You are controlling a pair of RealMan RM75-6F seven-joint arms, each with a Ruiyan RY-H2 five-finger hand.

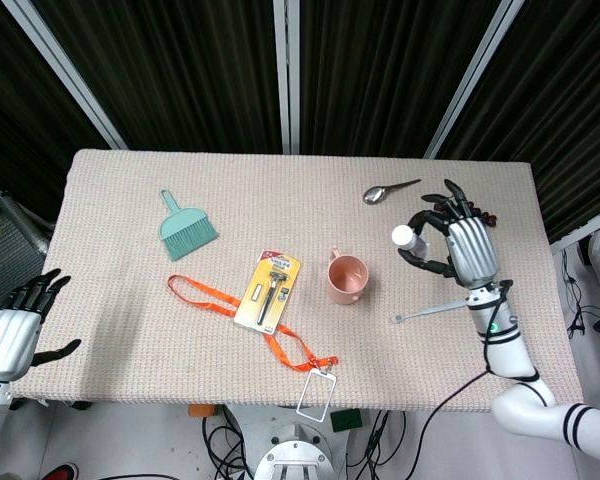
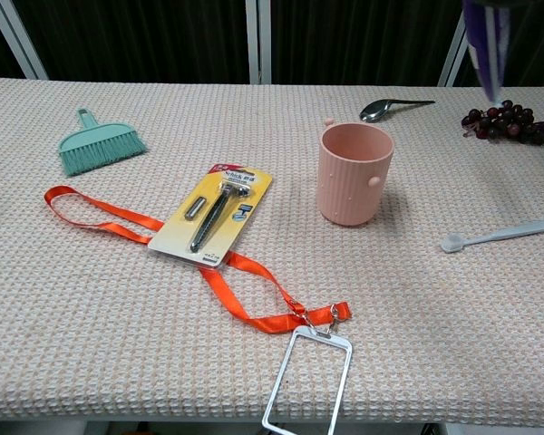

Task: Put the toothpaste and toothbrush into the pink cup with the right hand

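We see our right hand with a ribbed silver back plate and black fingers, on a white forearm ringed with black bands and a small green light at the wrist; our left hand matches, silver-backed with black fingers, above a white wrist
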